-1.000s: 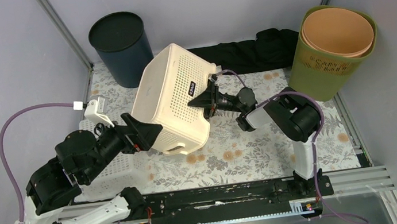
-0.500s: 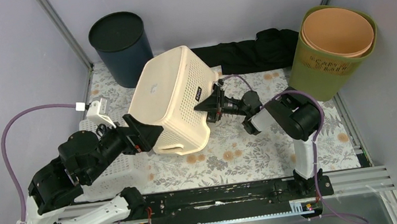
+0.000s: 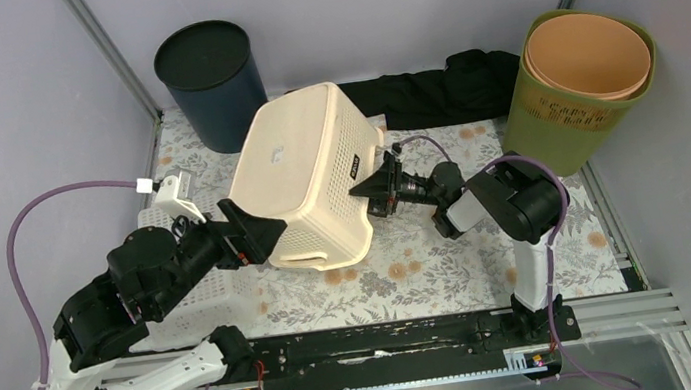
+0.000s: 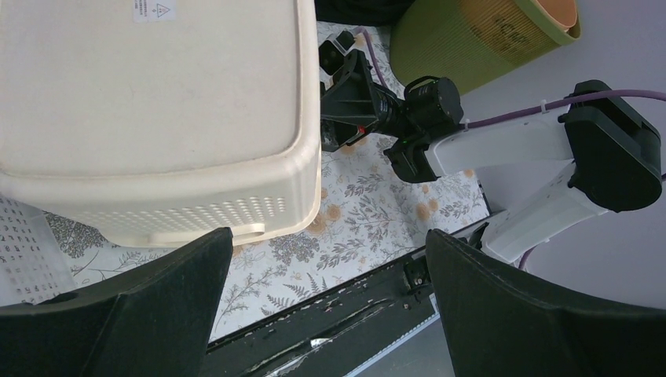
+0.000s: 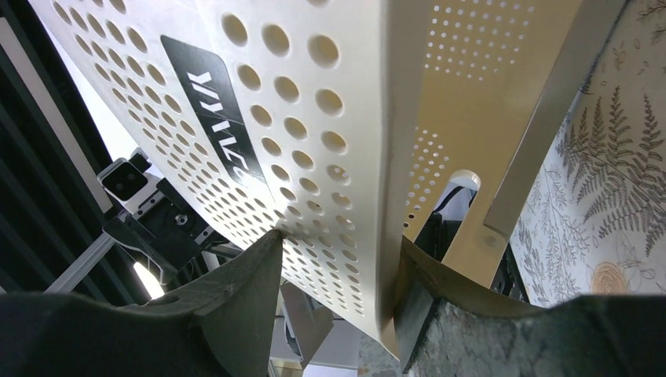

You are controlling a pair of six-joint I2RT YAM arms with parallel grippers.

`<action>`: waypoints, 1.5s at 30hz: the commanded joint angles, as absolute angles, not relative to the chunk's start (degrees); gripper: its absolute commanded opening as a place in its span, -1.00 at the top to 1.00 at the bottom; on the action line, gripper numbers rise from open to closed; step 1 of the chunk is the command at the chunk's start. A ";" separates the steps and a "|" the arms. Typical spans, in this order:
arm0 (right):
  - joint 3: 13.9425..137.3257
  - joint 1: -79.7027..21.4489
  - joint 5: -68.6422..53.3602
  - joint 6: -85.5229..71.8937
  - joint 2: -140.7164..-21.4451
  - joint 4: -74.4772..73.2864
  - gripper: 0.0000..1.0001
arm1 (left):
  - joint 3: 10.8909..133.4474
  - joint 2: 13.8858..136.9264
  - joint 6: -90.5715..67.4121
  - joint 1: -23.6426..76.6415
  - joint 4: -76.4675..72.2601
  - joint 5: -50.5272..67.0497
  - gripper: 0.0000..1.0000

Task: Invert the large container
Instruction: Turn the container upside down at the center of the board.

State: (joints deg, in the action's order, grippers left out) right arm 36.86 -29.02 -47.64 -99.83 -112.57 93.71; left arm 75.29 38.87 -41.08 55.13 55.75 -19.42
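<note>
The large container (image 3: 304, 175), a cream perforated basket, is seen in the middle of the worktop, nearer its far edge, with its solid base turned upward and tilted toward the left, so that its open mouth faces down and to the right. A white sticker (image 3: 272, 151) is carried on the base and a black label (image 3: 355, 164) on the perforated right side wall. That side wall is pinched near its rim by the right gripper (image 3: 373, 189): in the right wrist view one finger (image 5: 243, 283) is pressed against the outside of the wall and the other lies on its inner side. Whether the near rim rests on the floral cover (image 3: 431, 264) cannot be told. The left gripper (image 3: 251, 233) is held at the near-left side of the container with its jaws spread wide; in the left wrist view the container's near corner is framed between the two fingers, and contact with it cannot be made out. A small white basket (image 3: 199, 300) lies under the left arm by the worktop's left edge. A dark blue bin (image 3: 209, 72) stands at the far-left corner, a green bin (image 3: 580, 88) with an orange insert at the far-right corner, and a black cloth (image 3: 438, 87) is spread along the far edge between them.
</note>
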 commanded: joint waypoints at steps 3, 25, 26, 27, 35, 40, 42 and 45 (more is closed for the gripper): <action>34.65 -27.50 -49.37 -97.85 -110.39 97.23 -0.09 | 74.52 38.67 -41.57 55.04 53.18 -19.25 -1.00; 26.48 -20.35 -52.71 -94.48 -109.08 97.47 -0.04 | 73.17 39.02 -41.84 55.05 52.56 -18.90 -1.00; 26.26 -19.97 -52.92 -94.34 -109.09 97.53 -0.04 | 73.07 39.10 -41.84 55.07 52.57 -18.91 -1.00; 25.89 -19.70 -53.05 -94.23 -109.13 97.49 -0.03 | 73.06 39.11 -41.84 55.03 52.56 -18.96 -1.00; 23.99 -17.49 -54.11 -92.90 -109.61 97.57 0.06 | 72.44 39.57 -41.75 55.02 52.38 -18.91 -1.00; 23.47 -16.82 -54.66 -92.25 -110.04 97.58 0.42 | 72.03 39.64 -41.76 55.07 52.31 -18.90 -1.00; 23.47 -16.50 -54.80 -92.20 -110.25 97.60 0.57 | 71.90 39.71 -41.68 55.06 52.13 -18.94 -1.00; 23.53 -16.11 -54.97 -92.24 -110.38 97.57 0.70 | 72.15 40.05 -41.57 55.03 52.12 -18.91 -1.00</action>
